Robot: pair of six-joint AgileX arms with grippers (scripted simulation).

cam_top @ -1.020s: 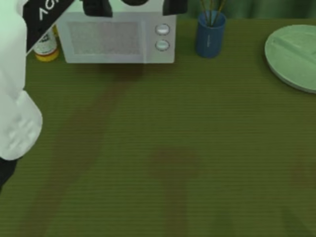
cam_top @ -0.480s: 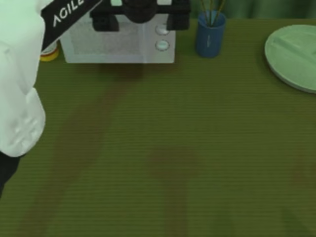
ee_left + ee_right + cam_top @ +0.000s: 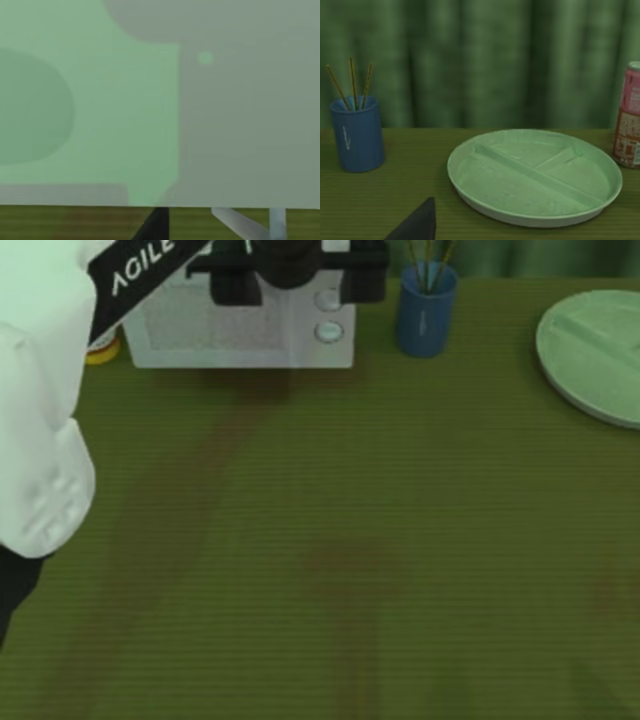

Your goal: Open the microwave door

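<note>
olive-green ribbed cloth covers the tabletop (image 3: 330, 540), seen from above. the white left arm (image 3: 40, 410) is stretched from the left edge toward the far left, where the small white boxy microwave (image 3: 240, 325) is set. the black left pincer (image 3: 290, 265) is held over the microwave's top front edge, above the microwave door (image 3: 205, 325) with its grey mesh window, which lies flush and closed; whether the pincer is released or clenched cannot be told. a pale green round divided plate (image 3: 592, 352) is placed at the far right. a blue cup holding thin sticks (image 3: 425, 305) is stood just beside the microwave's right side. two round silver knobs (image 3: 328, 316) are seen on the microwave's right panel. the right pincer is not seen.
</note>
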